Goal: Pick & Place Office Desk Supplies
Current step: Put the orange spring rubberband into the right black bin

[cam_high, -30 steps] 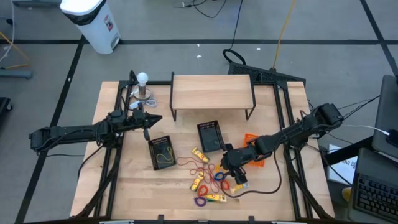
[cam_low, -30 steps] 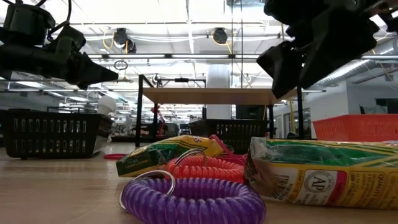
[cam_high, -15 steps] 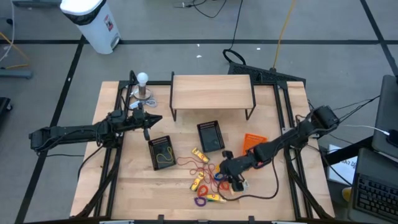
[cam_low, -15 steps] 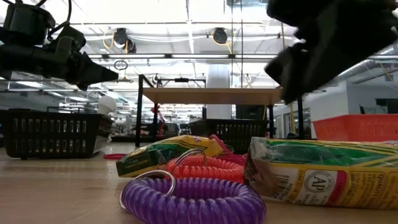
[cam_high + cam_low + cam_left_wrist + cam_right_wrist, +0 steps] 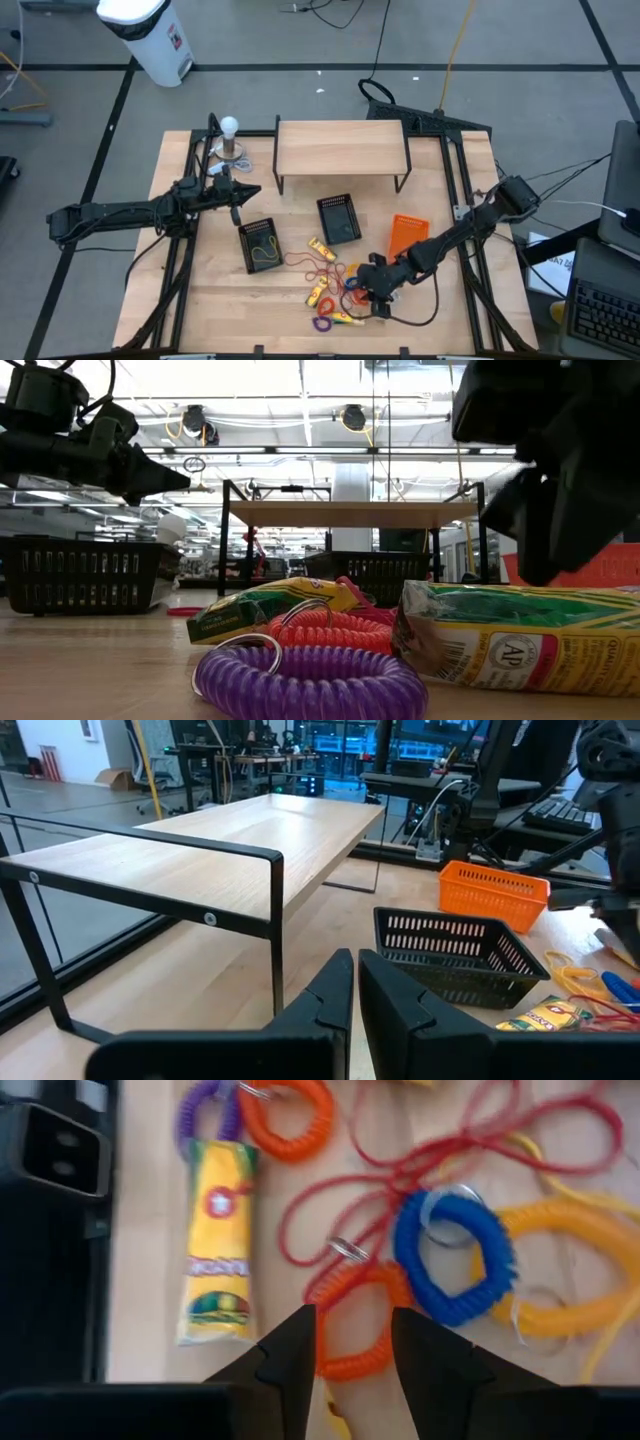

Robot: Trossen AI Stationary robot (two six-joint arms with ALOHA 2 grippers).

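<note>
The supplies lie loose in a pile (image 5: 335, 285) on the wooden table: coiled loops in orange (image 5: 357, 1330), blue (image 5: 455, 1258), yellow (image 5: 560, 1270) and purple (image 5: 205, 1110), thin red loops (image 5: 420, 1165) and yellow packets (image 5: 215, 1245). In the low view a purple coil (image 5: 310, 682) and a packet (image 5: 520, 635) lie nearest. My right gripper (image 5: 375, 290) (image 5: 355, 1345) hangs open just above the pile's right side, its fingers over the orange coil, touching nothing. My left gripper (image 5: 243, 192) (image 5: 355, 982) is shut and waits above the table's left half.
A wooden shelf riser (image 5: 340, 148) stands at the far middle. One black basket (image 5: 338, 218) and an orange basket (image 5: 408, 232) sit by the pile; another black basket (image 5: 258, 243) holds a yellow loop. A white ball-topped stand (image 5: 230, 138) is far left.
My right gripper has moved toward the table's near edge and down, coming lower over the right side of the pile. The supplies have stayed where they were, and the left arm has kept still.
</note>
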